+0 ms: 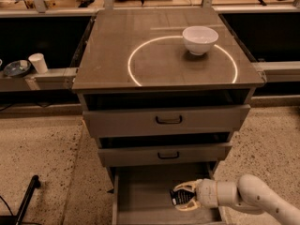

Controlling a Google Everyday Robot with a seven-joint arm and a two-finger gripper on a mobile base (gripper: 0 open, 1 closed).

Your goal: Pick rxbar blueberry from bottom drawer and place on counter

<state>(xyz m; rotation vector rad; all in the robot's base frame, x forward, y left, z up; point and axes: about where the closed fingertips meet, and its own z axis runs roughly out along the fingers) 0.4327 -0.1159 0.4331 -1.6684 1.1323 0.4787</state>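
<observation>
the white arm [257, 198] comes in from the lower right corner, its forearm angled up and leftward into a ringed wrist held nearly level. the end effector [178, 197] points left, above the bottom drawer [140, 198] — its two pale curved fingers [185, 187] clamped above and below the dark bar [181, 198].

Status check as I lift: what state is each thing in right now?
bottom drawer: pulled fully out.
middle drawer: closed or nearly so.
top drawer: closed or nearly so.
bar: gripped, lifted above the bottom drawer.
gripper: shut on the bar, above the bottom drawer.
bowl: upright on the counter.
cup: upright, left of the counter.
</observation>
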